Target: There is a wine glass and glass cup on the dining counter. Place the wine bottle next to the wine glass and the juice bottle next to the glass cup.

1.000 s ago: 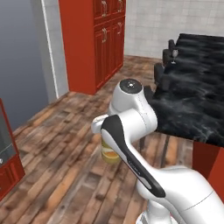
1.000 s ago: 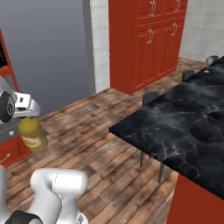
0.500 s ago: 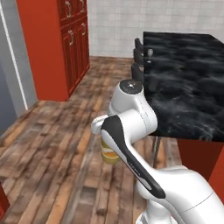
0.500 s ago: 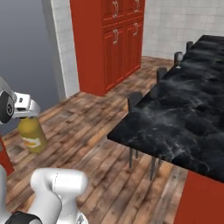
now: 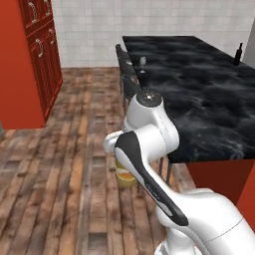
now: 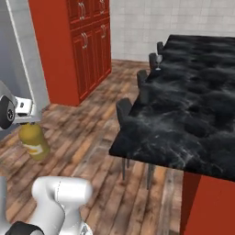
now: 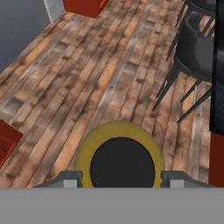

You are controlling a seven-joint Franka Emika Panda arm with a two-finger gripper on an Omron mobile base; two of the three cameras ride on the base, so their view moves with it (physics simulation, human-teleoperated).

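Gripped in the hand, the juice bottle hangs upright over the wooden floor, low at the left edge of the right base picture. From the hand's own camera the black cap sits dead centre at the bottom of the frame, with a ring of yellow shoulder around it and a grey finger pressing in from either side. In the left base picture only a sliver of yellow bottle peeks out below the white arm, just left of centre.

What worries me is the clutter between here and the worktop. Dark chairs stand along its left edge, in the upper right of the hand picture, and a bottle carried this low could clip a chair back or the worktop's edge unless it is lifted first. The hold is high on a rounded shoulder, so a knock or sudden swing could, I'd guess, tip or slide it loose.

The wine glass stands near the worktop's left edge, upper middle of the left base picture, and shows too in the right base picture. The wine bottle stands far off at the upper right, well apart from the glass. I cannot pick out the glass cup, so the spot for the juice is uncertain.
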